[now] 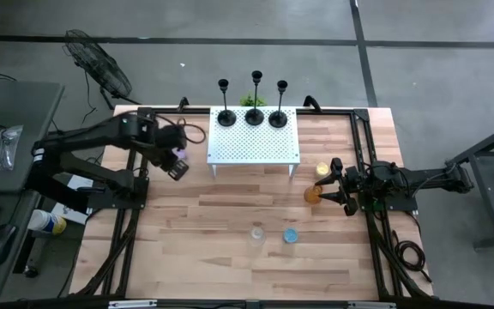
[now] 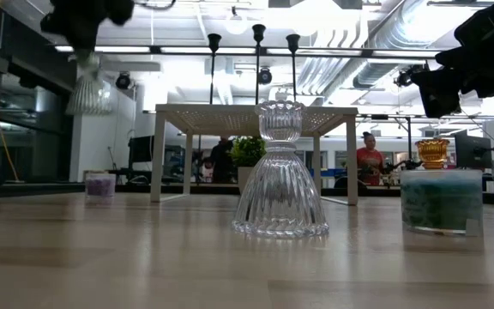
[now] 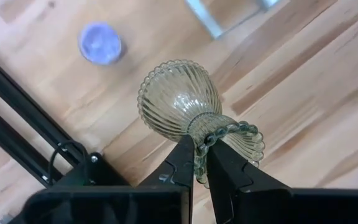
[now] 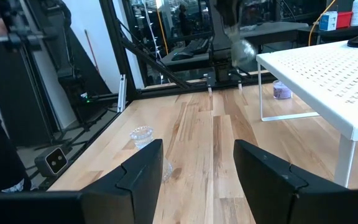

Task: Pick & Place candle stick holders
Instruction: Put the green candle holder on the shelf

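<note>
Three black candlesticks (image 1: pixel 255 101) stand by their round bases on a white perforated shelf (image 1: pixel 247 142). My left gripper (image 1: pixel 177 163) is left of the shelf, shut on a clear ribbed glass holder (image 3: pixel 179 99) held in the air (image 2: pixel 88 86). A purple cup (image 3: pixel 100 43) stands on the table below it. My right gripper (image 1: pixel 326 187) is open and empty, with an orange cup (image 1: pixel 313 194) just off its fingertips and a yellow cup (image 1: pixel 322 170) beside it. A second clear ribbed holder (image 1: pixel 256 232) and a blue cup (image 1: pixel 291 234) stand nearer the front edge. My left gripper holds the clear holder by the beaded rim (image 3: pixel 211 138) of its small upper cup. The rim runs between the two fingers. The fingers come from above, pointing down. The holder hangs upright below them, flared base down, lifted clear of the table.
The shelf's thin legs (image 2: pixel 184 163) leave open room beneath it. Black frame rails (image 1: pixel 127 232) run along the table's left and right sides. Bare wood lies between the shelf and the front cups. People stand in the room behind the table (image 2: pixel 369 159).
</note>
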Action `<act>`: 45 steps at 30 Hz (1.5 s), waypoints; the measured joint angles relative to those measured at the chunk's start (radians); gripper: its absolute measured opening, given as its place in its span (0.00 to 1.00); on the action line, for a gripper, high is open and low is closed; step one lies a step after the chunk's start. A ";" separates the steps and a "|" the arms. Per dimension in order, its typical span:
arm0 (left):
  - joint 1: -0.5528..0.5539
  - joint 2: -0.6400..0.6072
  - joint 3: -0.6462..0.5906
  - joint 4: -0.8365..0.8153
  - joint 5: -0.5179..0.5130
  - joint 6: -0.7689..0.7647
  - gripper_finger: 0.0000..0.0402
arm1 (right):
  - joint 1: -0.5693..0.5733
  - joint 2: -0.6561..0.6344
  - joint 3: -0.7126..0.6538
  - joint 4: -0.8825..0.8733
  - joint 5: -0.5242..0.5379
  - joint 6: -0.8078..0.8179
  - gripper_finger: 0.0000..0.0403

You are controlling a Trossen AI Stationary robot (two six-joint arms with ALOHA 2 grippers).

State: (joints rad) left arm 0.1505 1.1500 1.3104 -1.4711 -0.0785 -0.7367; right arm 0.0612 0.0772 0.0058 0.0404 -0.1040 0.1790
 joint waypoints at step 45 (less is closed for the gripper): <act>0.208 0.516 0.657 -0.015 -0.088 0.079 0.05 | 0.000 0.000 0.000 0.000 0.000 0.000 0.47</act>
State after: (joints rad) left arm 0.3583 1.6658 1.9678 -1.4858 -0.1666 -0.6576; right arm 0.0611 0.0772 0.0059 0.0402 -0.1040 0.1789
